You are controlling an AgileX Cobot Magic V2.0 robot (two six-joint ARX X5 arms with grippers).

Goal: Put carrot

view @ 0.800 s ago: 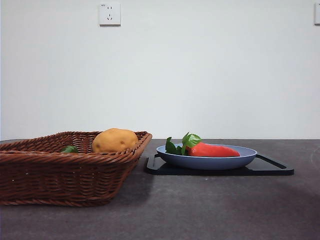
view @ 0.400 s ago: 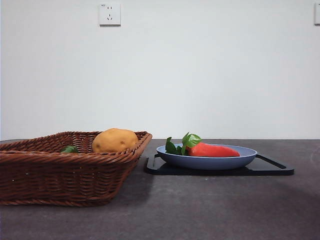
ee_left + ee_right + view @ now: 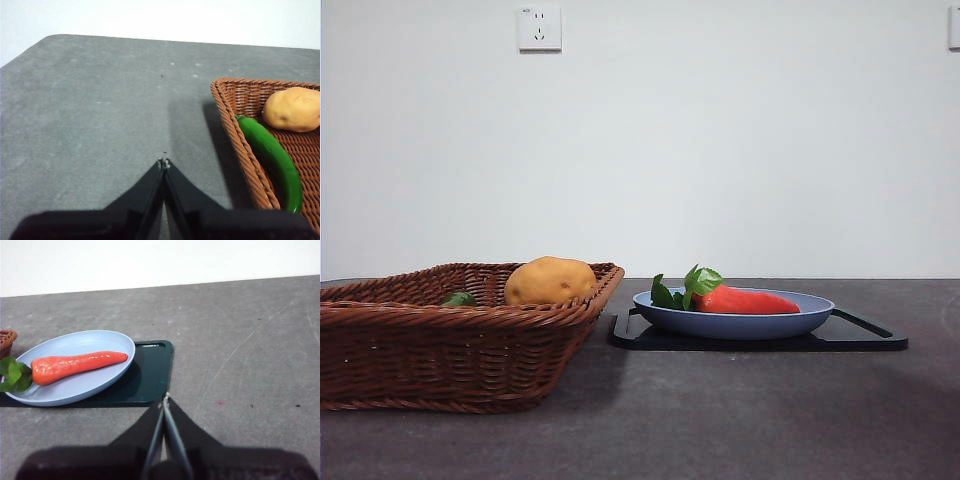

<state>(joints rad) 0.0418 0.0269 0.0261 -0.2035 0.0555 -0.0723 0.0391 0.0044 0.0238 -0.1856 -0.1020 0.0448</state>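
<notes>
White wall w/ a power socket (image 3: pixel 539 27) behind, and a dark grey table (image 3: pixel 740 410) in front. Going left to right:

On the left sits a brown woven basket (image 3: pixel 440 350). Inside it is a round yellow-brown potato (image 3: pixel 549 281) and a long green pepper (image 3: pixel 272 155), which lies along the basket's left wall. From the front you only see a bit of that pepper.

The left gripper (image 3: pixel 164 163) waits over bare table, just beside the basket, not touching anything. Its two black jaws are pressed together, tip to tip, w/ nothing between them.

Next comes a flat dark tray (image 3: pixel 865 335) w/ a light blue plate (image 3: pixel 740 322) on it. The carrot (image 3: pixel 745 300) lies on its side in the plate, green leaves toward the basket, thin end pointing away.

The right gripper (image 3: pixel 165 397) hangs near the tray's corner, apart from the plate. Its jaws are also closed together, holding nothing.

How far along? I think the job looks done, or very close: the carrot is resting on the plate and no gripper is on it. If the carrot is meant for the basket instead, then nothing has started yet; can't say which from here.

Vs. 1 sec ago: no change in the front view. Basket, potato, plate and carrot are all in the same spots.
</notes>
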